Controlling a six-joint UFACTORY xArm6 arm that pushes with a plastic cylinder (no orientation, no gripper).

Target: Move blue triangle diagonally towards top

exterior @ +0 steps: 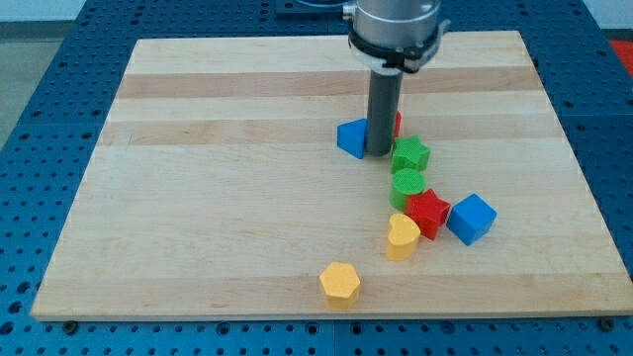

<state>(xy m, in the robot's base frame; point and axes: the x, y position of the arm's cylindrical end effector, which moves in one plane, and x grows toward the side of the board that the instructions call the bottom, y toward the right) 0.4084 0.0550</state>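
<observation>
The blue triangle lies on the wooden board, a little right of the middle and toward the view's top. My tip stands right against the triangle's right side. A red block shows just behind the rod on its right, mostly hidden. A green star lies close to the tip's right.
Below the green star lie a green round block, a red star, a blue cube and a yellow heart. A yellow hexagon sits near the board's bottom edge.
</observation>
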